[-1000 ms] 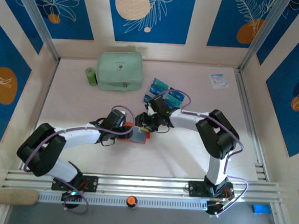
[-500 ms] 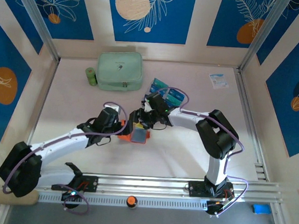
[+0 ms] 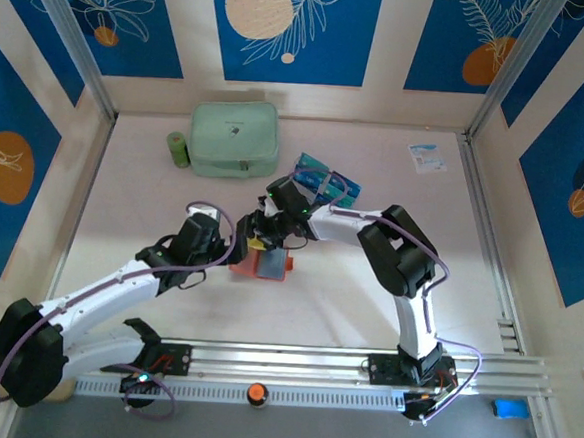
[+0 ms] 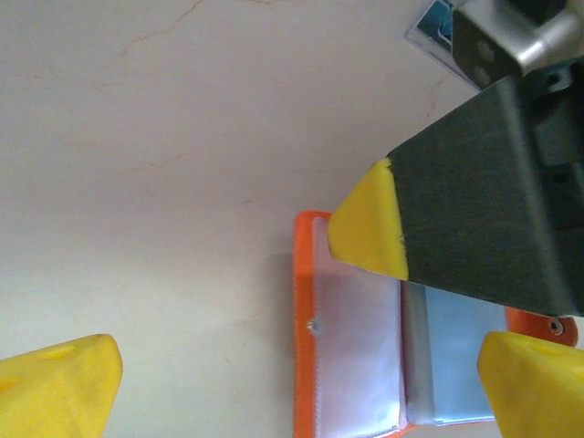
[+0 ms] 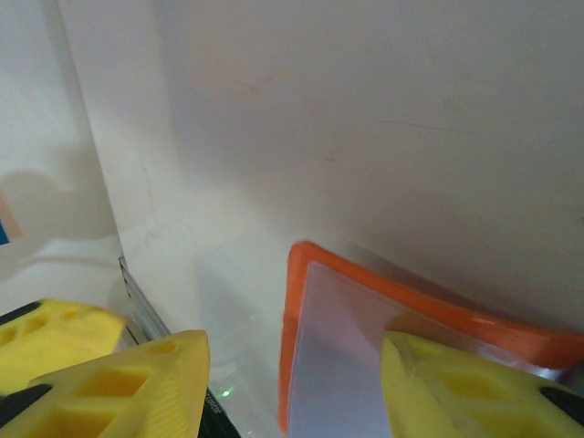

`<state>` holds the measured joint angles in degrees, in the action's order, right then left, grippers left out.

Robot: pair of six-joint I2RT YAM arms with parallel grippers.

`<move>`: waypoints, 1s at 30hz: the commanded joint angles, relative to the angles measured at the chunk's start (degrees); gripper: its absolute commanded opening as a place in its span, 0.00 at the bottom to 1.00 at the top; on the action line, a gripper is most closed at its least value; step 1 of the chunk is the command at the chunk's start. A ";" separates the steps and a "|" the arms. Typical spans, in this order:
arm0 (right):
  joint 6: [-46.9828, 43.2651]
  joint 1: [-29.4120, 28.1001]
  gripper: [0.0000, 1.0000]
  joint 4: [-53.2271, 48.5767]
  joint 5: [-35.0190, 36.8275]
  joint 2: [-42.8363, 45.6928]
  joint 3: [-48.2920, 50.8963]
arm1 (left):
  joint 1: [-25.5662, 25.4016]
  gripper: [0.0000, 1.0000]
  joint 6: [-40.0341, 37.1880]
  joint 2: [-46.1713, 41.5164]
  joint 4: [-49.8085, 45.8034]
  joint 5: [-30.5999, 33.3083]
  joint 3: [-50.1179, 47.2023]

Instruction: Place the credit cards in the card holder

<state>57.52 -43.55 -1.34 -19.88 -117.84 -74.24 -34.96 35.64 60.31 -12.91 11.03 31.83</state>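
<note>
Left jaws now wide, right jaws parted over card holder (image 3: 262, 264), pale table (image 3: 471, 242)

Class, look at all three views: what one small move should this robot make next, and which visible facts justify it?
Probably lower the open left end effector onto the orange edge of the card holder to pin it. The holder lies spread open, no card visible in its clear sleeves, while the right end effector straddles its corner; credit cards wait beyond.

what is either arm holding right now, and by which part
The left gripper holds nothing, jaws wide open above the card holder. For the right gripper it cannot be told: the card holder's corner sits between its jaws.
</note>
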 commanded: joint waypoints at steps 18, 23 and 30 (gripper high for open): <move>0.51 0.91 0.52 -1.00 -3.74 3.50 0.99 | 0.90 1.00 -2.35 11.88 4.79 0.02 -2.42; -1.46 1.60 0.52 -2.59 -1.97 6.44 2.60 | 0.86 1.00 -1.86 14.10 3.43 1.21 -1.87; -9.76 3.84 0.51 -11.32 3.23 10.20 2.53 | 0.86 1.00 -1.31 15.23 3.32 1.37 -1.95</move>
<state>53.12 -40.97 -6.44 -19.31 -111.00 -72.20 -34.70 34.15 74.98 -9.26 11.25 29.50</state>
